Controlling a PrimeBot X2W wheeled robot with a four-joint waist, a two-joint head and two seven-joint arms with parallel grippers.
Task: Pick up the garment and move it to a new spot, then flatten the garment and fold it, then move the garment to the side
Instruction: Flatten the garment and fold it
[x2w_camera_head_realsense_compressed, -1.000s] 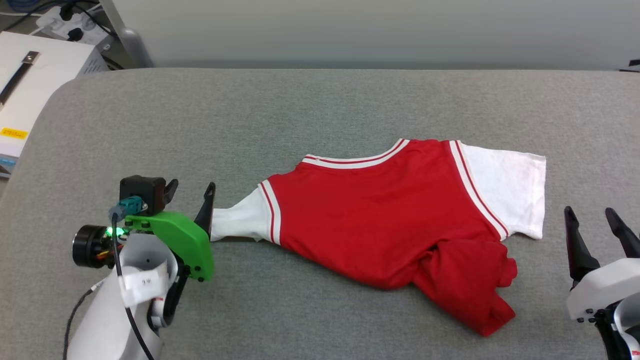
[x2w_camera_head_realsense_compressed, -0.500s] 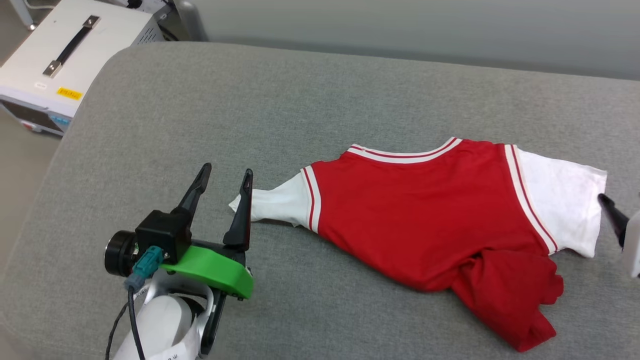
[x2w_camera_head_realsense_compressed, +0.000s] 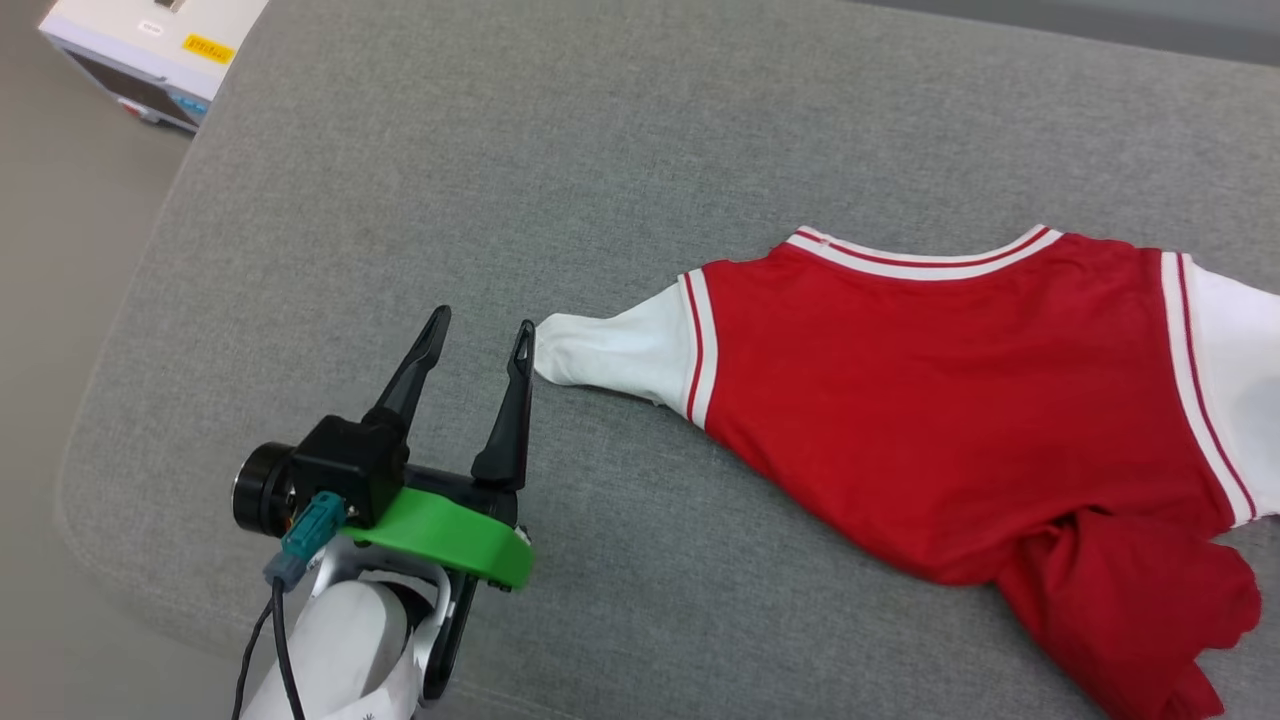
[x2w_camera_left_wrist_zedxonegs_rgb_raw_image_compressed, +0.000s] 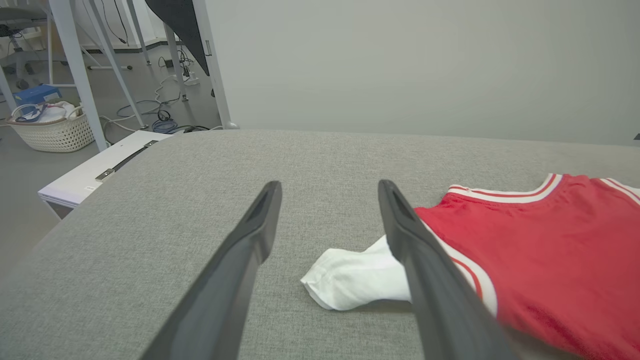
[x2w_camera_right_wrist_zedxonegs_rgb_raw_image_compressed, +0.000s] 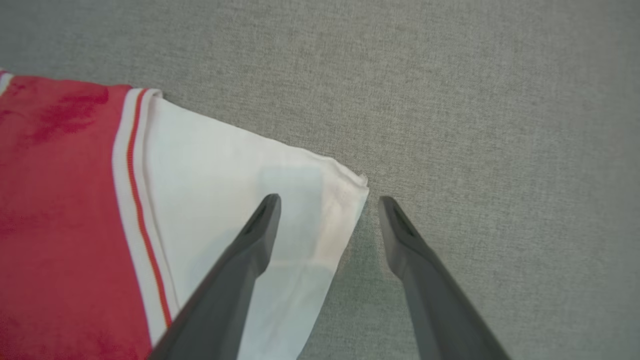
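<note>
- Lying spread on the grey padded surface (x2w_camera_head_realsense_compressed: 400, 150), the garment (x2w_camera_head_realsense_compressed: 950, 400) is found at the middle right of the head view, with its collar toward the top of the frame.
- The work is judged to be at the flattening stage: the red body is laid mostly smooth, and no fold has been made.
- Whether the move to a new spot has been made cannot be told from these pictures.
- Two faults are left to be put right. The rolled sleeve (x2w_camera_head_realsense_compressed: 610, 350) at centre frame is twisted to a narrow point, and the hem (x2w_camera_head_realsense_compressed: 1130, 600) is bunched at the lower right.
- Folding and the move to the side are yet to be done.
- The left gripper (x2w_camera_head_realsense_compressed: 482, 320) is shown at the lower left of the head view with its jaws wide apart and nothing held. One fingertip is set just beside the end of the rolled sleeve; it does not touch the cloth.
- The right gripper (x2w_camera_right_wrist_zedxonegs_rgb_raw_image_compressed: 330, 198) is likewise spread wide and empty. In its wrist view one finger is placed over the flat sleeve (x2w_camera_right_wrist_zedxonegs_rgb_raw_image_compressed: 240, 190), the other over bare surface, with the sleeve's corner between them.
</note>
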